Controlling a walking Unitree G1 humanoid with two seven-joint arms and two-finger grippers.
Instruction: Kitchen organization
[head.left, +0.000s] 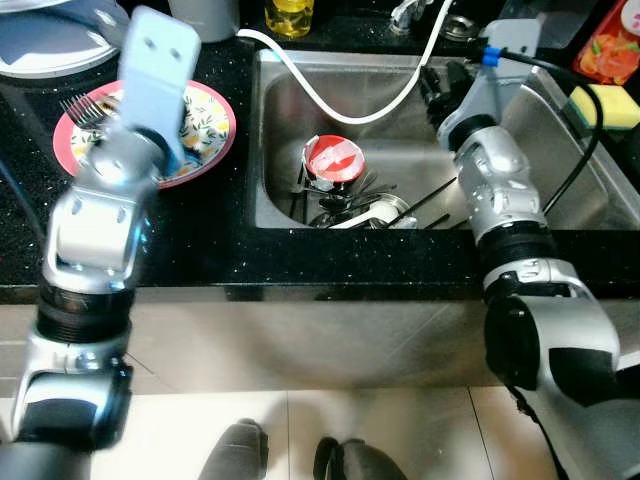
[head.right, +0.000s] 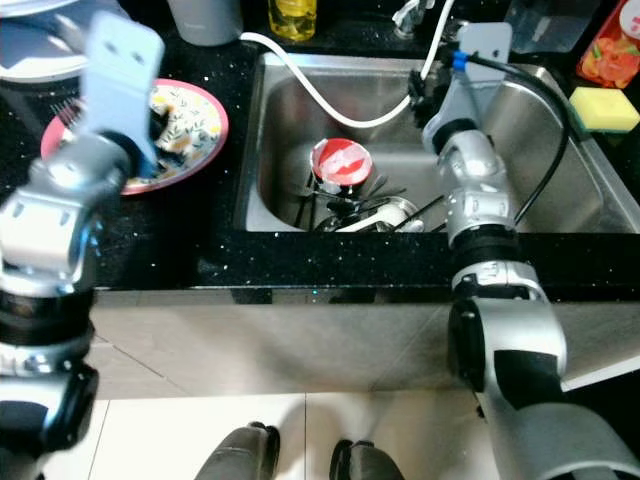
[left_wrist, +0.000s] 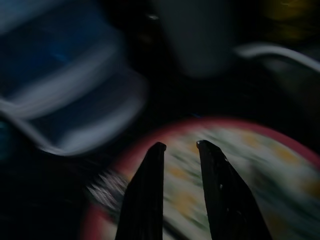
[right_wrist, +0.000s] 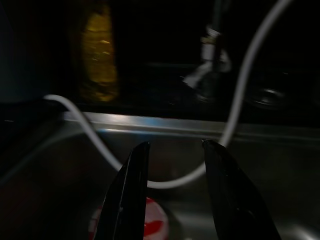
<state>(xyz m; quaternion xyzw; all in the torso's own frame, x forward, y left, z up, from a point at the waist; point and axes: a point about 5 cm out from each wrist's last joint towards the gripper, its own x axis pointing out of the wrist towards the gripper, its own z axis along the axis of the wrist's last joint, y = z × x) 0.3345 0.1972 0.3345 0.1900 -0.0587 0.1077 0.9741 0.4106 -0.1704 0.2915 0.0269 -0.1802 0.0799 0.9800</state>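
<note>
My left gripper (left_wrist: 180, 146) hovers over pink plate (head.left: 208, 140) on counter, fingers slightly apart, empty. My right gripper (right_wrist: 172, 145) above sink (head.left: 560, 130), parted, empty. Red lid (head.left: 333, 160) and utensils lie in basin. Advice: descend slowly, avoid white hose (head.left: 330, 100).

A round pink-rimmed floral plate (head.left: 205, 130) lies flat on the black desk beside the sink's left edge, a silver fork (head.left: 82, 108) resting on its left rim; a red-and-white round lid (head.left: 333, 160) sits among dark utensils (head.left: 350, 205) in the steel sink (head.left: 560, 140)
</note>
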